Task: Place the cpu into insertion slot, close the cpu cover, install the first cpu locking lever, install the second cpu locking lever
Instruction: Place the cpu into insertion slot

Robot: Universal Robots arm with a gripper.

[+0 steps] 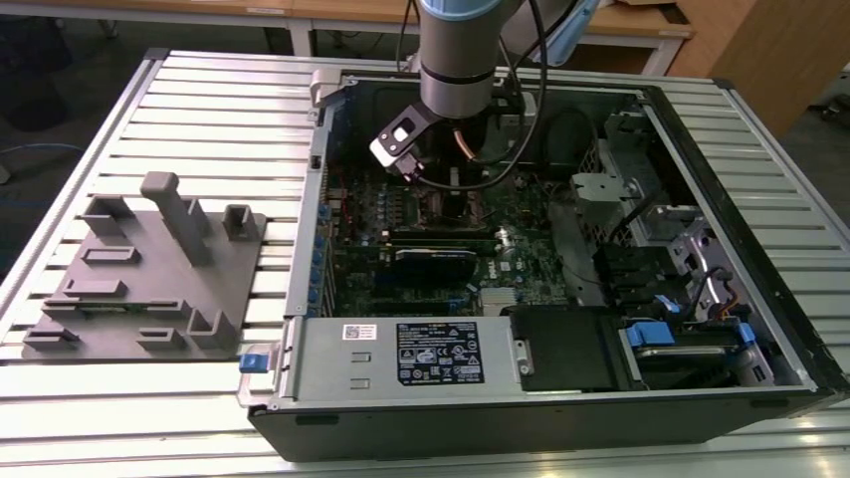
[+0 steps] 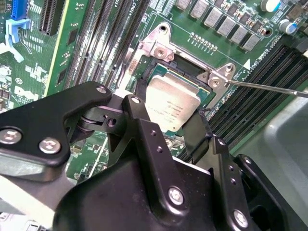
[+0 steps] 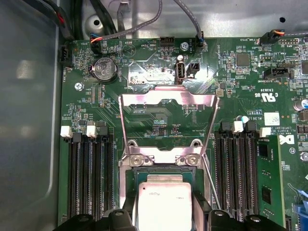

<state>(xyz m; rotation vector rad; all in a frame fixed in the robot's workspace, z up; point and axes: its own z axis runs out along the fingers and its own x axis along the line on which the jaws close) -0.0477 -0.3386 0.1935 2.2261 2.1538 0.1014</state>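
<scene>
Hanging in from twelve o'clock in the exterior view, the arm dips into the open computer case [image 1: 531,423]. The gripper [image 1: 422,171] sits over the twelve o'clock part of the green motherboard.

Its claw is clenched on the cpu [image 2: 171,103]. In both wrist views the black fingers [image 3: 129,214] press against two opposite edges of the silver-topped chip. The cpu is directly over the insertion slot [image 3: 161,171], whose dark rim shows past the chip's edge. Whether the chip is fully seated cannot be told.

The cpu cover [image 3: 166,97] stands swung open, tilted up from its hinge at the slot's edge, and the board shows through its window. A locking lever [image 2: 269,88], a thin metal rod, juts out free just beside the slot. Long black memory slots [image 3: 89,178] flank the socket on both sides.

In the exterior view a grey fixture [image 1: 146,269] lies on the slatted table [image 1: 213,90] at nine o'clock from the case, well apart from the gripper. The power supply [image 1: 398,354] runs along the case's six o'clock wall.
</scene>
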